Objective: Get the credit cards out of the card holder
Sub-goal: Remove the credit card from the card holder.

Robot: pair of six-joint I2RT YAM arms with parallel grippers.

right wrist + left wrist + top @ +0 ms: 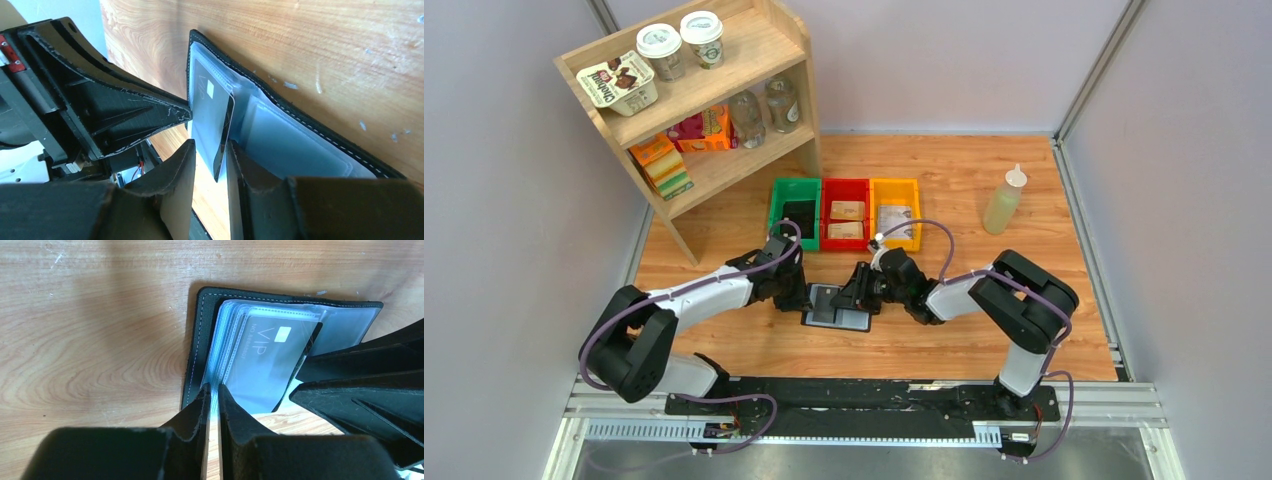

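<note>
Black card holder lies open on the counter, clear sleeves up, with a dark grey "VIP" credit card partly out. Left tool pinches the sleeve edge. Right tool is narrow and straddles the card, not clamped.

Pale grey walls, wooden tabletop, wooden shelf unit.

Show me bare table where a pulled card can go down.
Free: the table between the yellow bin and the bottle; the near strip between the card holder and the base rail. Crowded: around the card holder, where the left hand and right hand meet.
</note>
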